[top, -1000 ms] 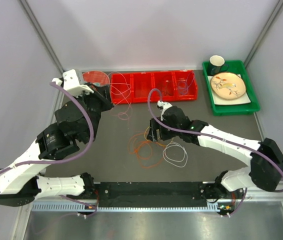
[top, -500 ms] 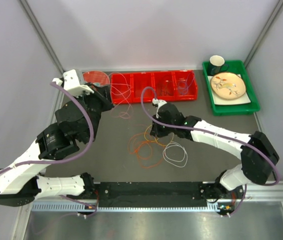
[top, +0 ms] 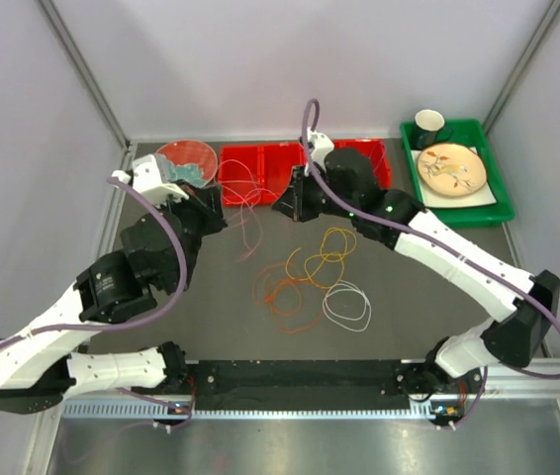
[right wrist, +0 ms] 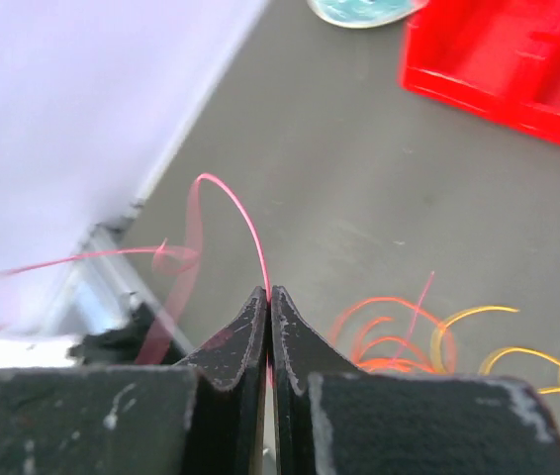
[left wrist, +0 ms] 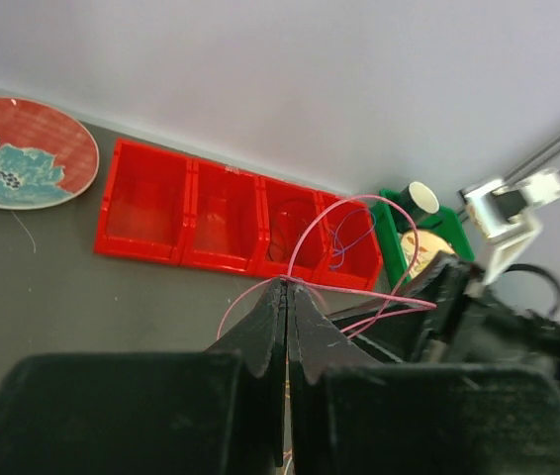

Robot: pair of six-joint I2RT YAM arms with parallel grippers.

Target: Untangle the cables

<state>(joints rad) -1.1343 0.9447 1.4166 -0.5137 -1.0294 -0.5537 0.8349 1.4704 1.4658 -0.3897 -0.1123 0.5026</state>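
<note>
The cables lie mid-table: an orange tangle [top: 278,293], yellow loops [top: 330,247] and a white loop [top: 347,305]. A thin red cable [top: 247,201] runs between both grippers in front of the red bin. My left gripper [top: 221,209] is shut on this red cable [left wrist: 310,233], pinched at the fingertips [left wrist: 288,284]. My right gripper [top: 279,208] is also shut, with the red cable [right wrist: 251,226] rising from its tips [right wrist: 269,293]. The orange tangle [right wrist: 389,341] lies on the table below and beyond it. A purple cable [left wrist: 343,237] sits in the bin's right compartment.
A red divided bin [top: 260,170] stands at the back, and a red-and-blue plate [top: 185,159] lies to its left. A green tray [top: 498,210] at the back right holds a plate and a cup. White walls enclose the table.
My right gripper shut on the red cable and rose away from the tangle towards the red bin, pulling the cable up. The left arm shifted slightly, still shut.
</note>
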